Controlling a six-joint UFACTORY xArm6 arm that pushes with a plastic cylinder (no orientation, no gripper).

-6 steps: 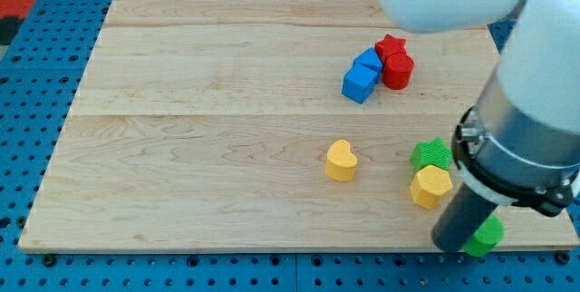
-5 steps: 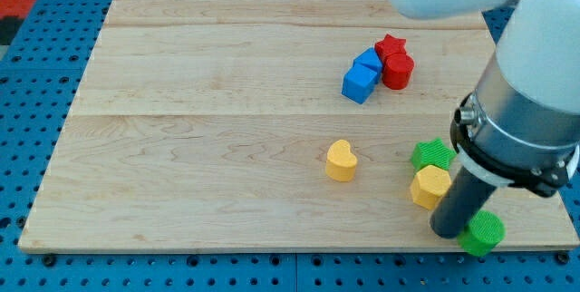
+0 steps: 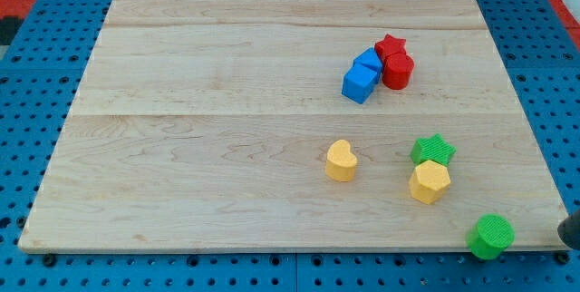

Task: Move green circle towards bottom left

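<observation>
The green circle (image 3: 491, 236) lies at the board's bottom right corner, partly over the front edge. A dark rod end, my tip (image 3: 570, 238), shows at the view's right edge, off the board, to the right of the green circle and apart from it. The rest of the arm is out of view.
A green star (image 3: 433, 150) touches a yellow hexagon (image 3: 429, 183) just up and left of the green circle. A yellow heart (image 3: 341, 160) lies further left. Two blue blocks (image 3: 362, 76), a red star (image 3: 391, 46) and a red cylinder (image 3: 398, 72) cluster at the upper right of the wooden board (image 3: 199, 147).
The arm has pulled away to the right, out of the view, uncovering the right side of the board. The green circle sits slightly right of and lower than before.
</observation>
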